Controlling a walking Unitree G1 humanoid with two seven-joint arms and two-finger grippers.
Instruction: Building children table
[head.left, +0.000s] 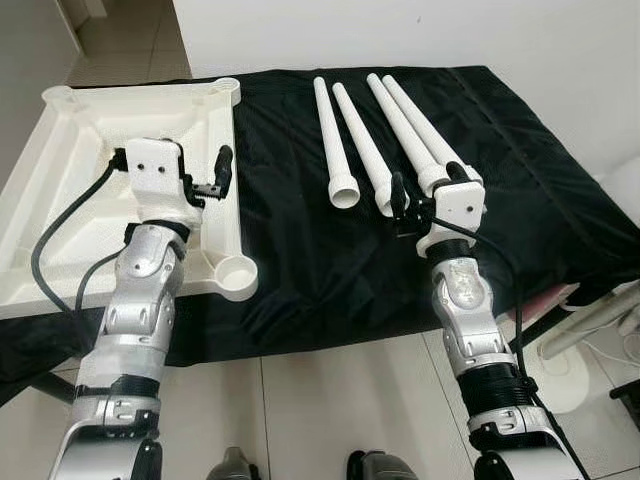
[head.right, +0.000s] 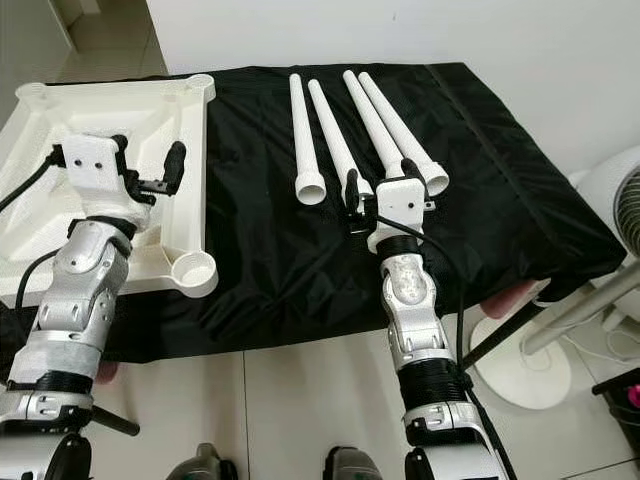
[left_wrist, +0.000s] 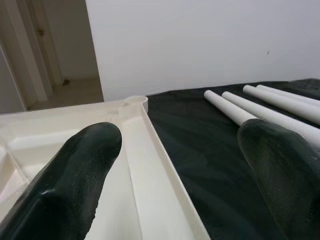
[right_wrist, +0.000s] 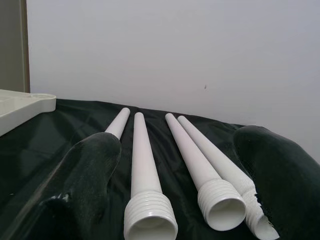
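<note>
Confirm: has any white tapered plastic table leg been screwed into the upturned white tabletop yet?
No: all four white tapered plastic legs lie loose on the black cloth, beside the upturned white tabletop.

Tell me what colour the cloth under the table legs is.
Black. The cloth under the four white table legs shows best in the left eye view.

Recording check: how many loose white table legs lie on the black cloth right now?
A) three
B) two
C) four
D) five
C: four white legs lie side by side on the black cloth, threaded ends toward the robot, beside the upturned white tabletop; the open right gripper hovers at their near ends.
</note>
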